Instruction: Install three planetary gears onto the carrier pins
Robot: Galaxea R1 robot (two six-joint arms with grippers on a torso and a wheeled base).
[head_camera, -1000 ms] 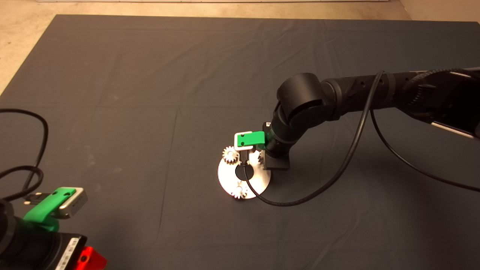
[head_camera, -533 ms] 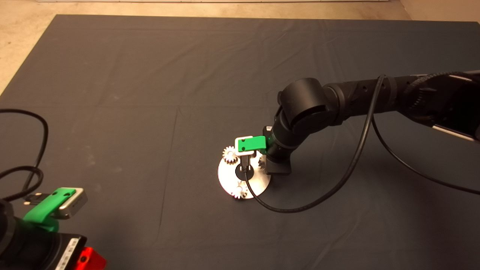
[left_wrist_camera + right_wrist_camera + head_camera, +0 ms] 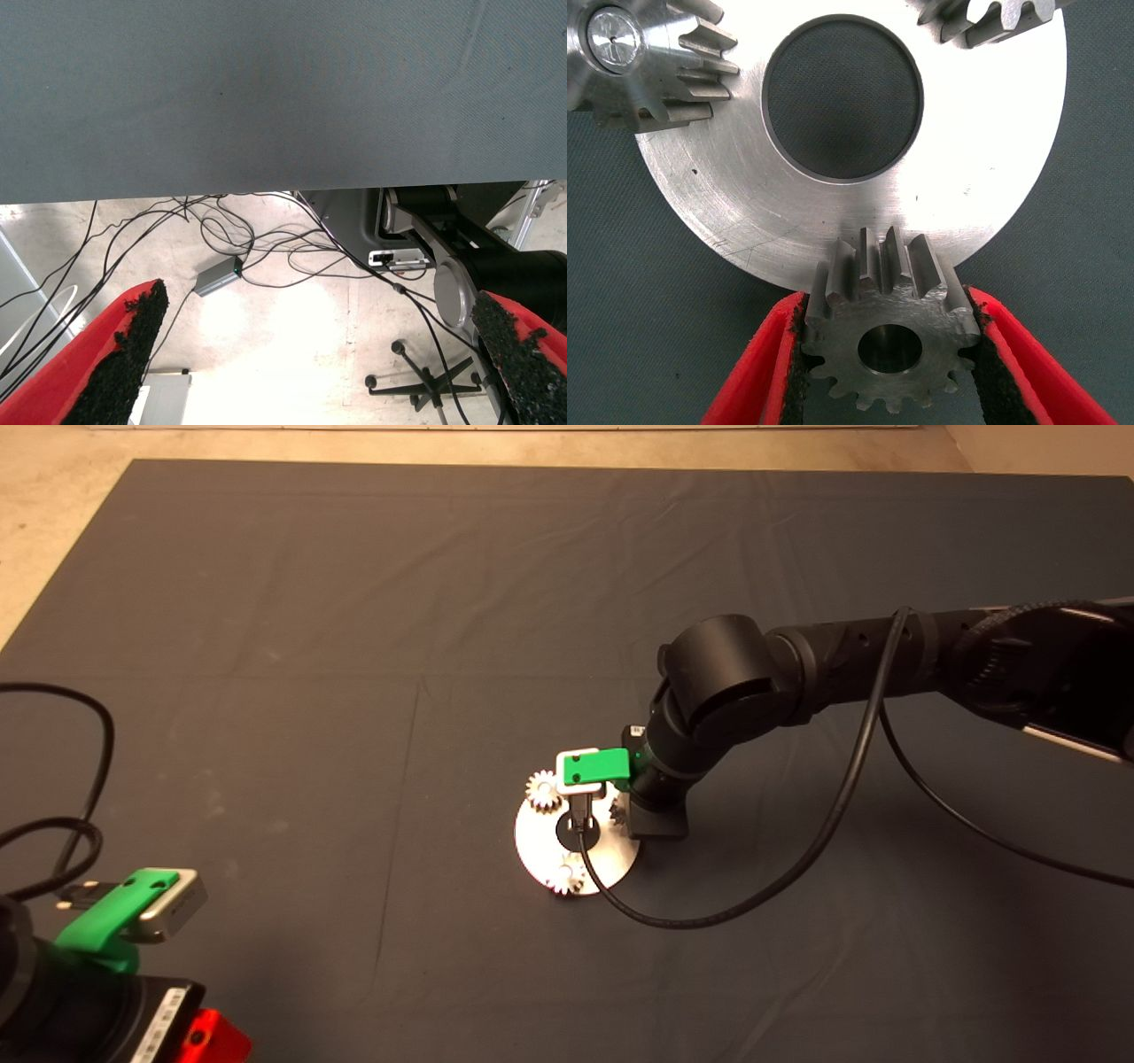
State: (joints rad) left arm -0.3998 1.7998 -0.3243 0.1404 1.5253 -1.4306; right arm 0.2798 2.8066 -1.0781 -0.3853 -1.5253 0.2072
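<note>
The planetary gears are small silvery spur gears with cut straight teeth and a round centre hole; one of them, the third gear (image 3: 884, 343), is pinched at its toothed flanks between the black, gritty pads of the right end effector (image 3: 884, 354), held at the rim of the carrier disc (image 3: 859, 212). In the right wrist view its bore shows empty and dark. The disc is a flat, brushed metal round with fine scratches and a large centre hole through which the dark mat (image 3: 266, 646) of the tabletop shows. Two other gears sit on the disc: a mounted gear (image 3: 642, 62) with the bright end of a carrier pin (image 3: 609, 25) in its centre, and a second gear (image 3: 992, 18) at the disc's edge, only partly in view. The left end effector (image 3: 310, 354) is parked well apart from the disc, its red fingers (image 3: 106, 354) spread wide over a floor with cables.
</note>
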